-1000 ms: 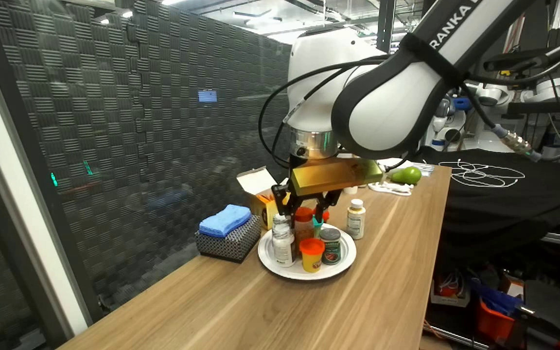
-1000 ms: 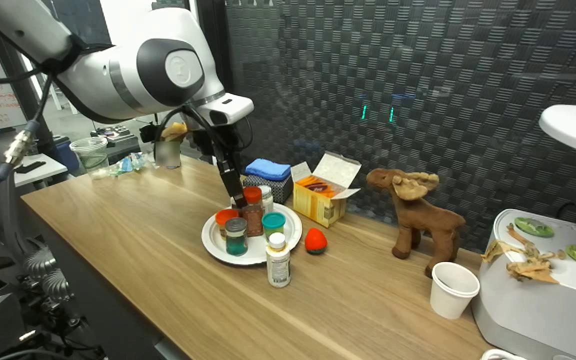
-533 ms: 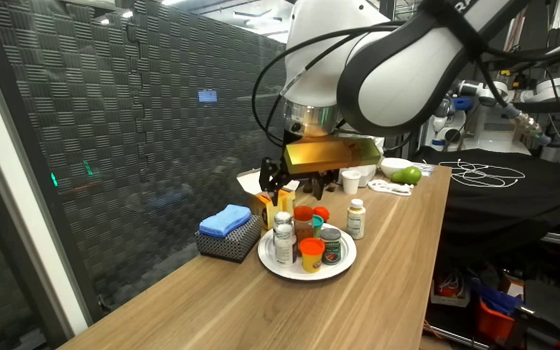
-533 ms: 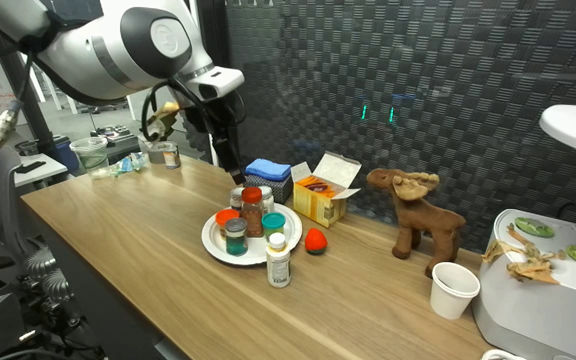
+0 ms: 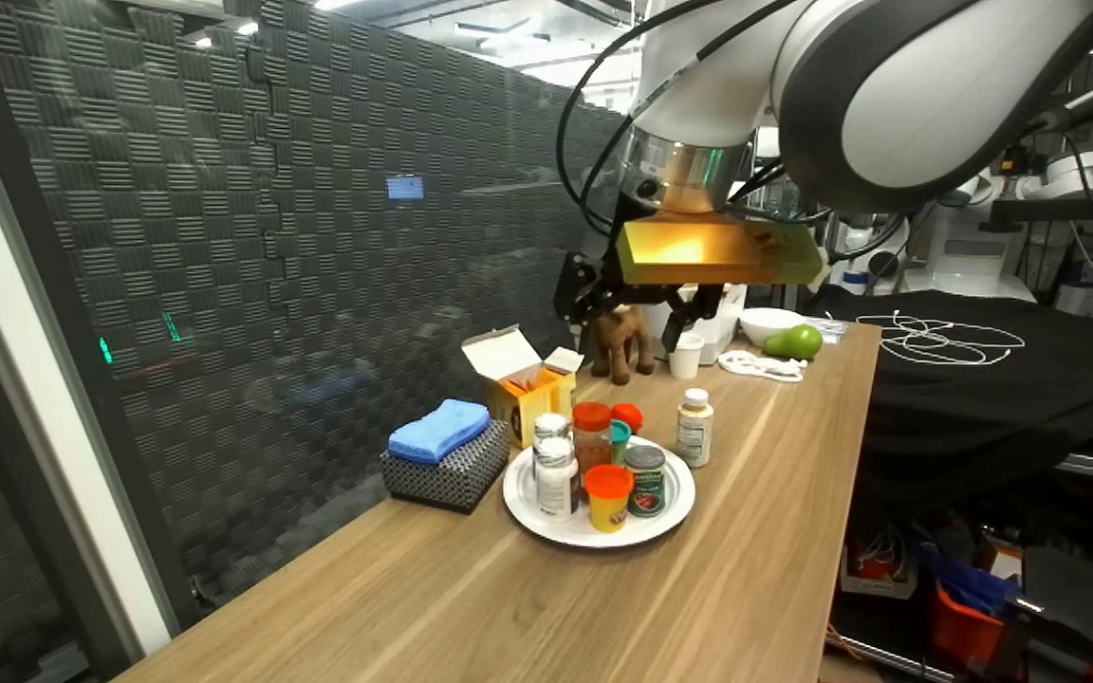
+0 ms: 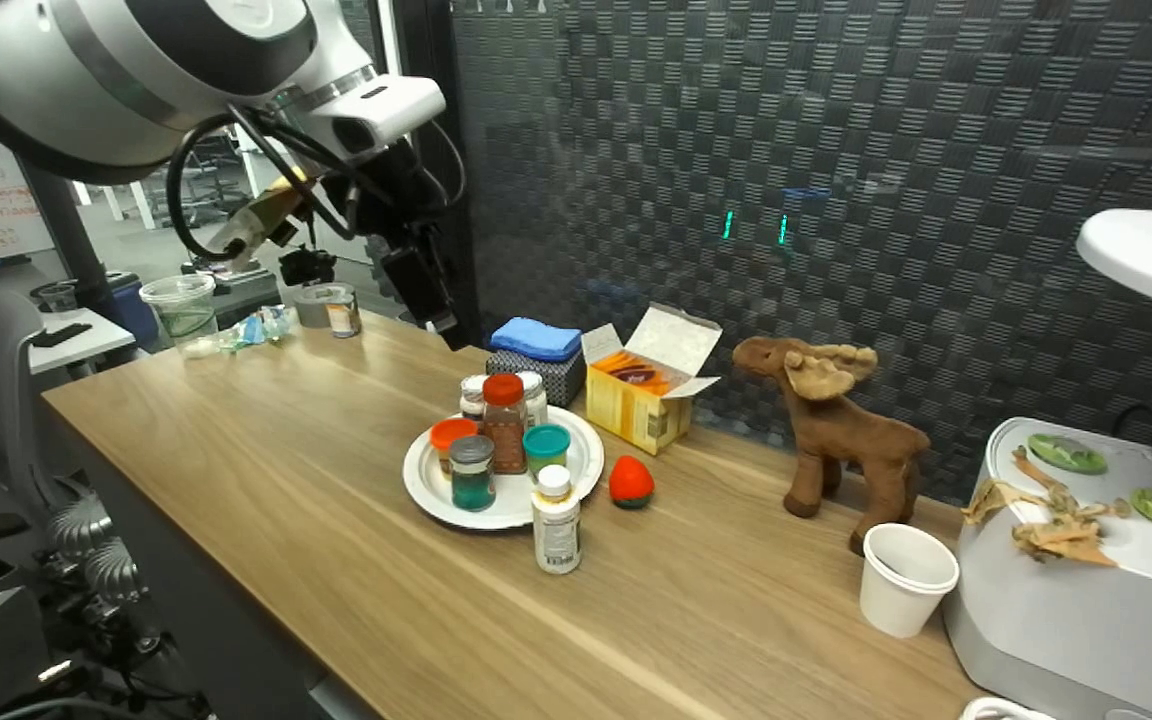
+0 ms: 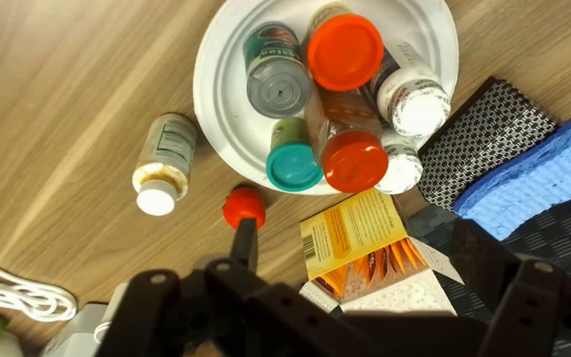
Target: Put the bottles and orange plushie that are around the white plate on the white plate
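My gripper (image 7: 358, 225) stands open and holds nothing, raised above the table in both exterior views. On the white plate (image 7: 231, 131), bottles and jars crowd together: a tall red-capped bottle (image 7: 355, 163), a teal-topped jar (image 7: 293, 166), a grey-lidded jar (image 7: 278, 91), an orange-lidded tub (image 7: 346, 52) and two white-capped bottles (image 7: 417, 106). Off the plate, close to its rim, a white bottle with a white cap (image 6: 558, 530) is upright on the wood. The orange plushie (image 6: 631, 482) also lies outside the rim; in the wrist view a fingertip covers its lower edge.
An open yellow carton (image 6: 636, 405) stands behind the plate. Beside it, a blue cloth (image 6: 536, 340) tops a patterned box (image 5: 452, 474). Farther along are a brown plush moose (image 6: 851, 440), paper cups (image 6: 904, 580), a white cord (image 5: 763, 367) and a green pear (image 5: 796, 341).
A second ago my fingers were down around the red-capped bottle. They have spread wider and lifted well clear, leaving that bottle standing on the plate.
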Robot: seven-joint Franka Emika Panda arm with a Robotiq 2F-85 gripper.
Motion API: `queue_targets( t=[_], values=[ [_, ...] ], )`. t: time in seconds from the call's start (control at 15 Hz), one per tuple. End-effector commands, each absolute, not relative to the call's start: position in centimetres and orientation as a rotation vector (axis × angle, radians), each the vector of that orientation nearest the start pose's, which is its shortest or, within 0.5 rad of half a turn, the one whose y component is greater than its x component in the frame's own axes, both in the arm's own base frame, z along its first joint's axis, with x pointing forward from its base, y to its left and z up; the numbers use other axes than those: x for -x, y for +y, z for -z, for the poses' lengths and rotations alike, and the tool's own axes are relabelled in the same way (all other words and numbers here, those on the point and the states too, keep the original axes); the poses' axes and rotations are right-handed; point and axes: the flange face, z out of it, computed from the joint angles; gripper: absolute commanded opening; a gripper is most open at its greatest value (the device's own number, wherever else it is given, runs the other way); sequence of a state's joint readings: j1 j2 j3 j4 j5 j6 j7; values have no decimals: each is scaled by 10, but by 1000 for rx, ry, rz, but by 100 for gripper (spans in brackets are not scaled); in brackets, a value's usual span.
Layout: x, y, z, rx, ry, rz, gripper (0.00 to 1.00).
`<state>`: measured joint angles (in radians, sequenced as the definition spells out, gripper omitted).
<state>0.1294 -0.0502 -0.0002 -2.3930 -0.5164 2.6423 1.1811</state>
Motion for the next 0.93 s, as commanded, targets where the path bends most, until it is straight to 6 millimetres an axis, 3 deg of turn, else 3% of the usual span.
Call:
queue_targets(
  t=[0.0,0.4,0.87],
  values=[
    [-503,78,-366,2983,972,666,100],
    [-502,75,-364,2982,971,661,100],
    [-517,13,-358,2970,1163,578,100]
  ],
)
